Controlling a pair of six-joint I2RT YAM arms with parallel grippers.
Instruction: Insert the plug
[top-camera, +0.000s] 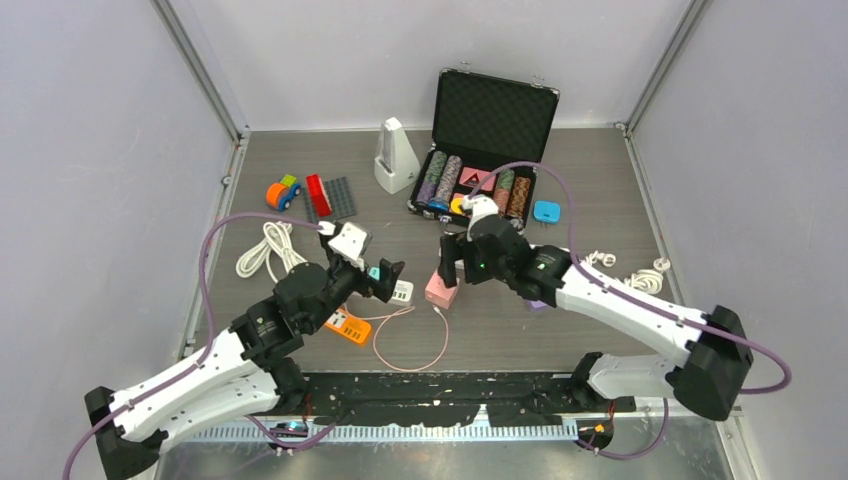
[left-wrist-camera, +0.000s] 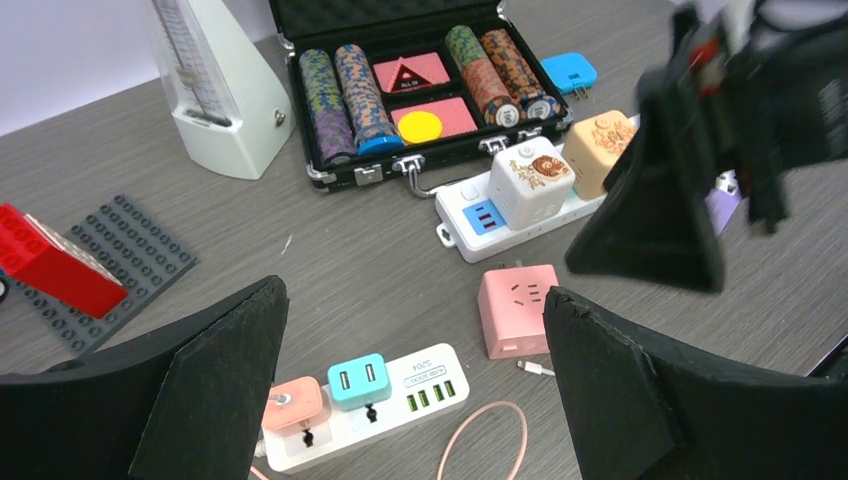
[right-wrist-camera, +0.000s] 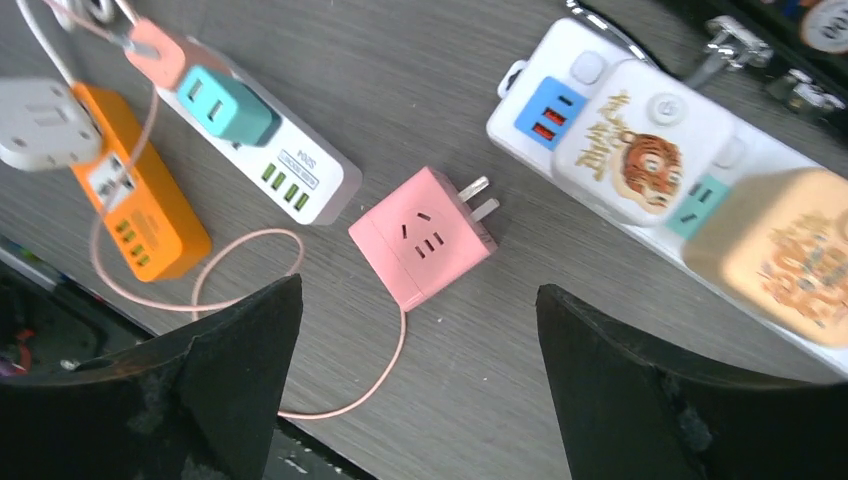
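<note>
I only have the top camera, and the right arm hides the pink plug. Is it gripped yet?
Observer: No. The right wrist view shows the pink plug lying loose on the table, with the right gripper open above it.
Operator: Which way do its prongs point?
Observer: Toward the long white power strip. There is a gap, so they are not touching it.

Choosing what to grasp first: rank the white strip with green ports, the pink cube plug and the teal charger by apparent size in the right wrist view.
1. white strip, clearly the longest
2. pink cube plug
3. teal charger, smallest
</note>
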